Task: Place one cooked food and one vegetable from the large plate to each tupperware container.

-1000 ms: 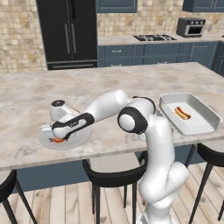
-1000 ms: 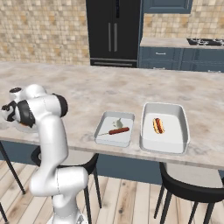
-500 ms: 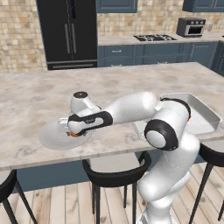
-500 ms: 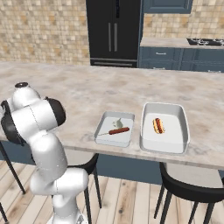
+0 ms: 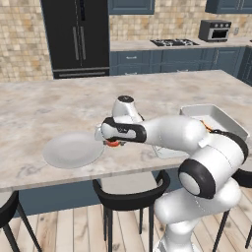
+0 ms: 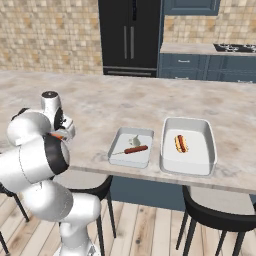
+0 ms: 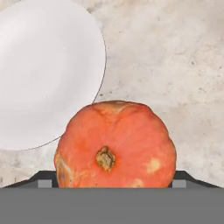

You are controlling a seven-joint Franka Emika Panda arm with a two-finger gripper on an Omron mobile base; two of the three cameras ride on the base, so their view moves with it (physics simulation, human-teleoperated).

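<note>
— Where's the pumpkin right now?

— Off the large plate, carried above bare counter just past the plate's rim, heading, I'd guess, for the larger container where the hot dog lies alone. The smaller container already has the sausage and the pale vegetable.

— How would it handle?

— Light, round, ribbed, likely firm; squeeze hard and it could slip. Best held across its widest girth.

— And the gripper?

— Jaws spread wide, but only because the pumpkin fills them; it sits between the finger tips, stem scar facing the hand camera.
</note>
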